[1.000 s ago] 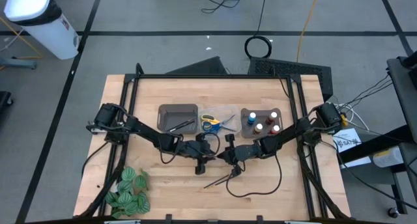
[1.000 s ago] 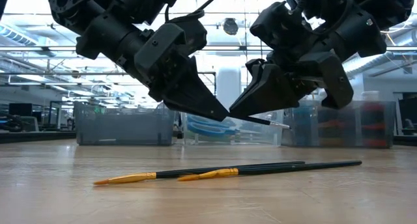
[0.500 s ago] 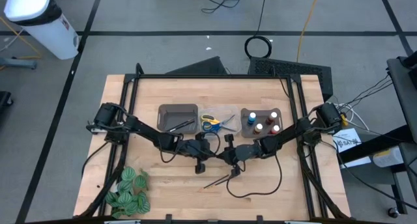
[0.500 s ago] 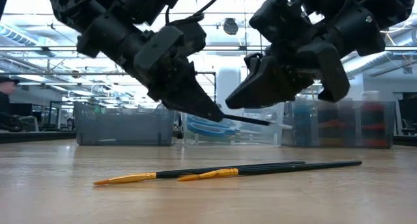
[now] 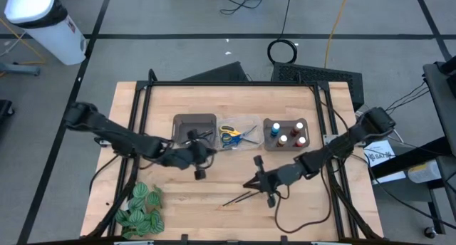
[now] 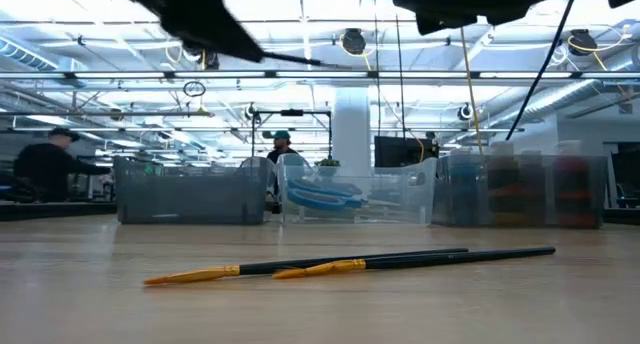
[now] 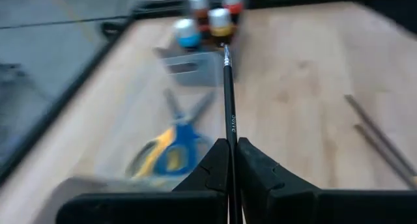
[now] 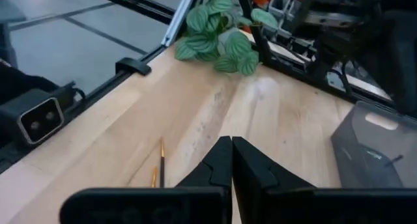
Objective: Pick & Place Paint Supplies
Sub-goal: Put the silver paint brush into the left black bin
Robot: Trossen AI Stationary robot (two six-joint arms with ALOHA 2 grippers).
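My left gripper (image 7: 231,146) is shut on a thin dark paintbrush (image 7: 228,100), high above the table by the near edge of the grey bin (image 5: 178,121). My right gripper (image 8: 231,142) is shut with nothing in it; it hovers above two paintbrushes (image 5: 239,196) that lie flat on the wood (image 6: 350,262). Blue and yellow scissors (image 5: 231,135) lie in the clear bin. Small paint bottles (image 5: 286,133) stand in the right bin. My left gripper pinches the paintbrush's shaft (image 7: 230,134) between its two fingers. The brush runs on ahead in line with the fingers, its free end (image 7: 226,49) toward the paint bottles. It is lifted clear of the table and lies close to level (image 6: 290,57).
A green leafy bunch (image 5: 140,208) lies at the table's near left corner. Three bins stand in a row at mid-table. The right arm's cable (image 5: 288,216) loops on the wood near the front edge. People stand in the room beyond the table.
The two grippers stood tip to tip on one brush low over the table. My left gripper has taken it, risen and drawn back toward the table's left. My right gripper, shut throughout, has risen and gone toward the near edge without it. The two brushes on the table have not moved.
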